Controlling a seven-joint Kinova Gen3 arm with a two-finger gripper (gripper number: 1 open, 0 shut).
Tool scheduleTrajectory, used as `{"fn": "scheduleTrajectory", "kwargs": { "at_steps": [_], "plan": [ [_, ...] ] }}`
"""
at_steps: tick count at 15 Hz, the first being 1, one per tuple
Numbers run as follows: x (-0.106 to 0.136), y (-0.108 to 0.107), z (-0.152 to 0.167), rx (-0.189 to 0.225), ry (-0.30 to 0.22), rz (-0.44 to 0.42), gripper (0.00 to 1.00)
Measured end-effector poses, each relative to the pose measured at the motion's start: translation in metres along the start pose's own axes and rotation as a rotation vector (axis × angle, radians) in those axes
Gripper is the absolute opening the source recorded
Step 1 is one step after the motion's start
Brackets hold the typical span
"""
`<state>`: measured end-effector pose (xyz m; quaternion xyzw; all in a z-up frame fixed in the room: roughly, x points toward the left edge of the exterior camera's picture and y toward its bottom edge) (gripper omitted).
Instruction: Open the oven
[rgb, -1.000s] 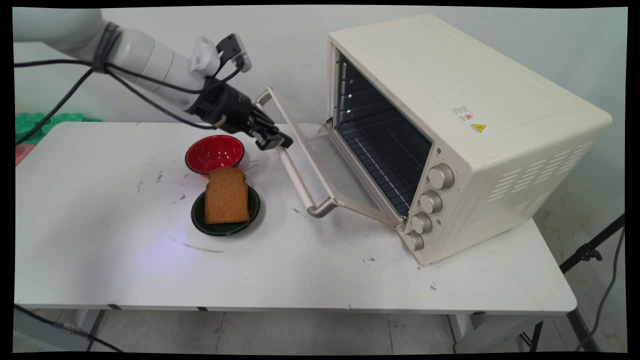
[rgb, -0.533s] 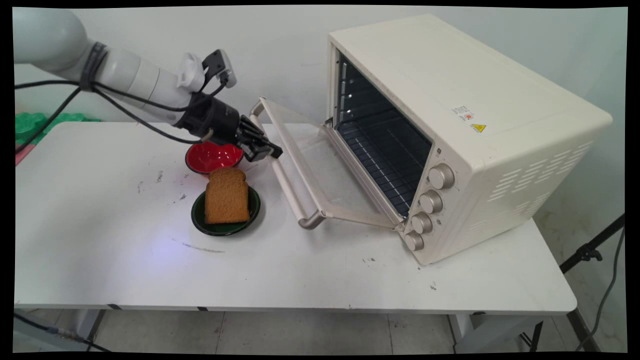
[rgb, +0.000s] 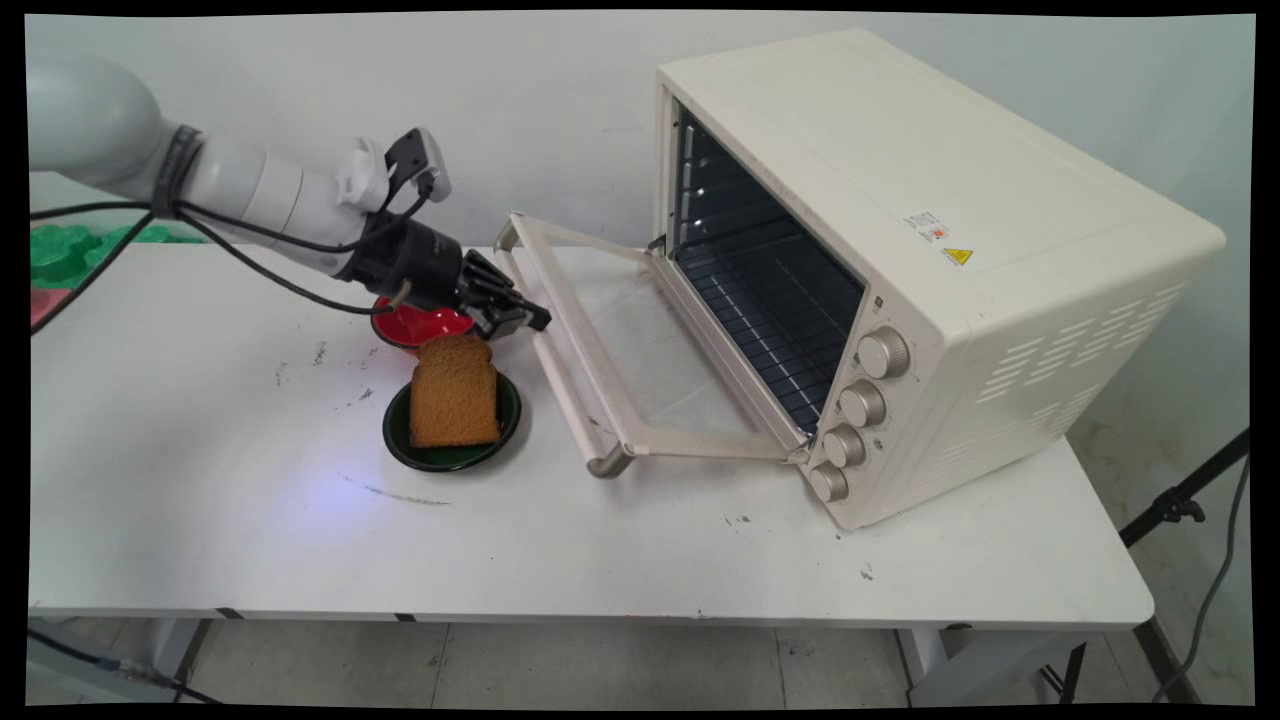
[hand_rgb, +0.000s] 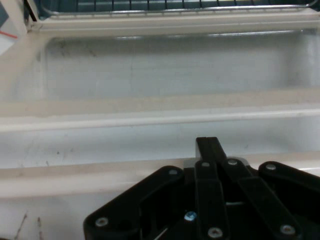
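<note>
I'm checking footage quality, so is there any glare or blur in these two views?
Main view: sharp, with small glints inside the oven cavity and soft shadow beside the plate. Hand view: soft and hazy, light streaks along the oven door; the gripper linkage is clearest.

Only markings I can spot are on the oven (rgb: 940, 250), top panel near its right front edge: a small white sticker (rgb: 928, 226) with tiny print and a red mark, print too small to read, and just beside it a yellow warning triangle (rgb: 956, 256) (symbol inside not legible from here). Knobs (rgb: 862, 403) on the front panel have faint ticks around them; no numbers can be made out. Hand view: a bit of white with a red line at the top left corner, nothing readable. No legible words, brands or numbers anywhere else.
</note>
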<state>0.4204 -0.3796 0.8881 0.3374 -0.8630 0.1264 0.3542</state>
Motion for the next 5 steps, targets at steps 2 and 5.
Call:
{"fn": "scheduleTrajectory", "kwargs": {
  "at_steps": [2,5],
  "plan": [
    [-0.006,-0.001,0.001,-0.002,0.002,-0.004,0.0],
    [-0.017,-0.003,0.001,-0.005,0.005,-0.014,0.0]
  ]
}}
